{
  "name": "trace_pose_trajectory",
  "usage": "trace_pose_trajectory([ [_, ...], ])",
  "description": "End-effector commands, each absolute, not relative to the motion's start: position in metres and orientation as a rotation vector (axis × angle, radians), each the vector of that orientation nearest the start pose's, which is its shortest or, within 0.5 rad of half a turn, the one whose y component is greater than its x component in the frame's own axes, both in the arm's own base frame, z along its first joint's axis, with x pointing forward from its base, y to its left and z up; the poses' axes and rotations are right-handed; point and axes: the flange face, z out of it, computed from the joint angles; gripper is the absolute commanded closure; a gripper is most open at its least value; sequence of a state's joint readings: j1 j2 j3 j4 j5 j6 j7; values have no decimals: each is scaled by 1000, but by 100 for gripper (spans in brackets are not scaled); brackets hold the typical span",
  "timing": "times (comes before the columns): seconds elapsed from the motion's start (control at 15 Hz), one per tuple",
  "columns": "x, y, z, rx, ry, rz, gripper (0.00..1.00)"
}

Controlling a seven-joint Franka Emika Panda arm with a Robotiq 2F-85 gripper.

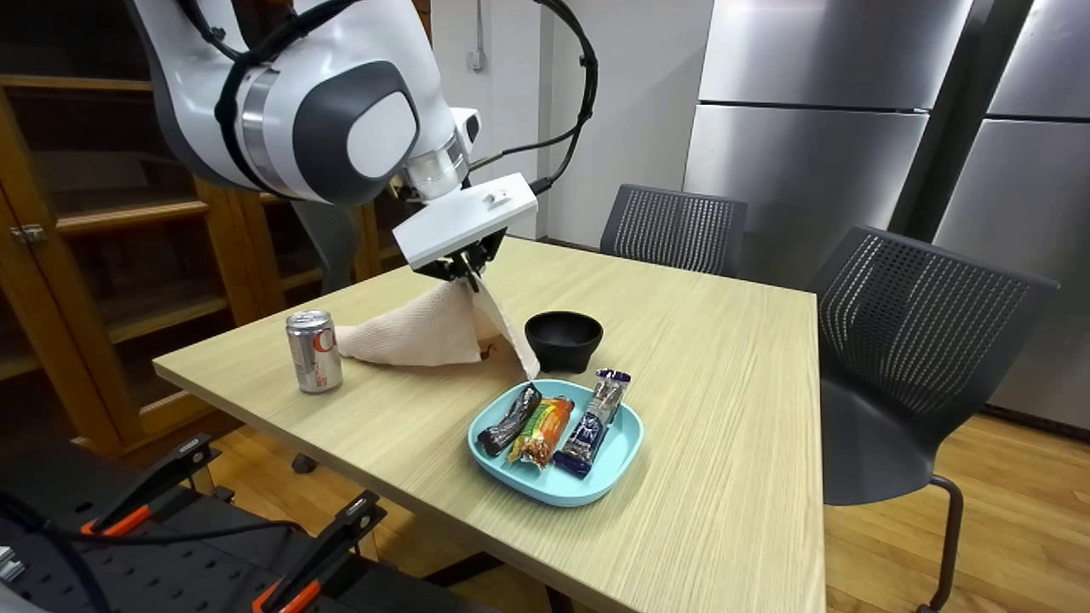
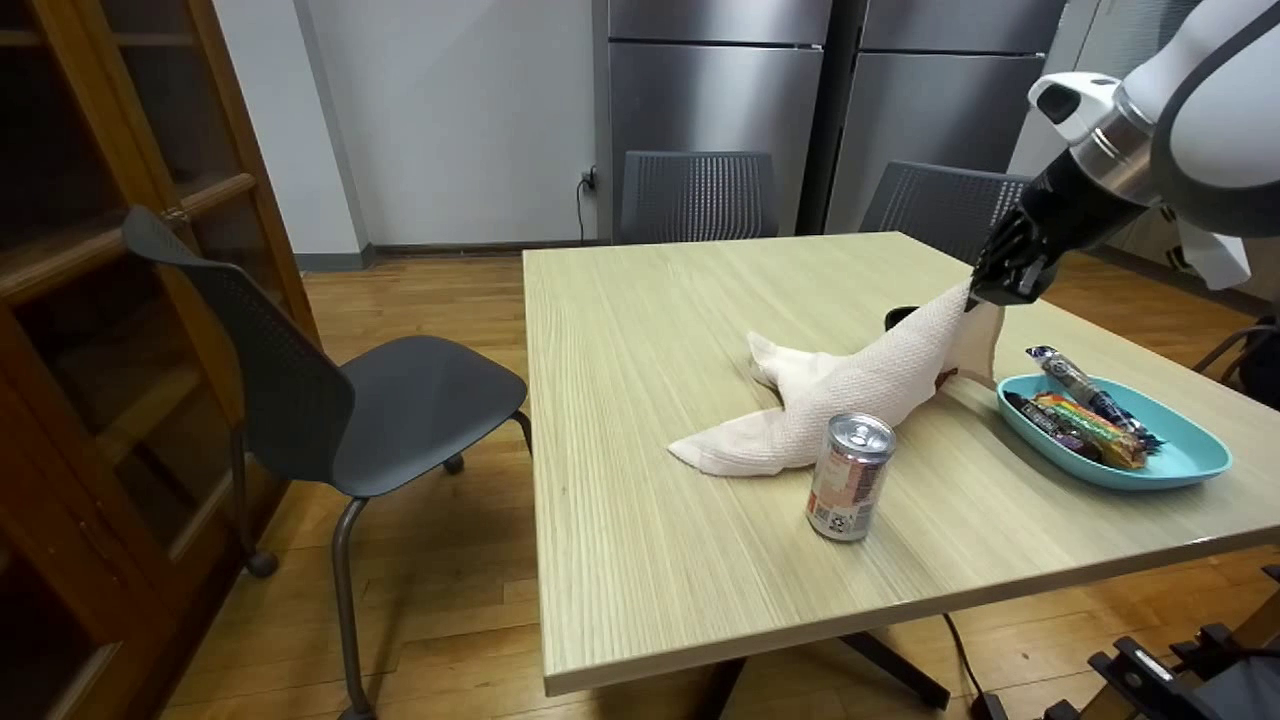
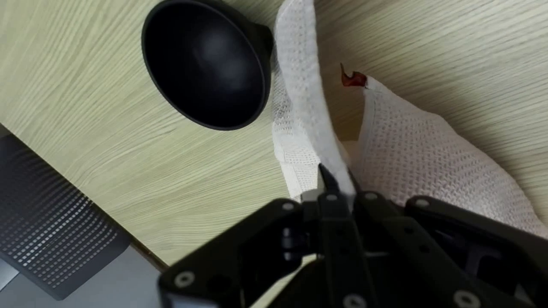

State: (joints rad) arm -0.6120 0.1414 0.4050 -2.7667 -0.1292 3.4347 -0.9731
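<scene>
Cloth (image 2: pixel 860 400) is pinched in the claw (image 2: pixel 971 302) slanting down above the table (image 2: pixel 640 380).

Refrigerators (image 1: pixel 805 183) and office chairs (image 1: pixel 915 315) suggest a break room.

In an exterior view, the claw (image 2: pixel 972 300) pinches a pale, textured cloth (image 2: pixel 870 390) by its raised part; the rest slopes down from the claw and spreads over the table (image 2: pixel 640 570). Below the claw and to its left, nearer the camera, a can (image 2: pixel 850 480) stands in front of the cloth. Below the claw to its right, a turquoise dish (image 2: pixel 1195 460) holds three wrapped bars (image 2: pixel 1095 428). Just left of the claw, a black rim (image 2: pixel 897 317) shows behind the cloth.
</scene>
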Motion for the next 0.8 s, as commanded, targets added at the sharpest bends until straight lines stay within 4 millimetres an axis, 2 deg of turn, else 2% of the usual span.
trace_pose_trajectory([
  [0.0,413,-71,256,-3014,-1379,-894,99],
  [0.07,420,-74,259,-3017,-1376,-911,99],
  [0.2,414,-70,269,-3031,-1370,-917,99],
  [0.73,418,-78,291,-3073,-1308,-995,99],
])
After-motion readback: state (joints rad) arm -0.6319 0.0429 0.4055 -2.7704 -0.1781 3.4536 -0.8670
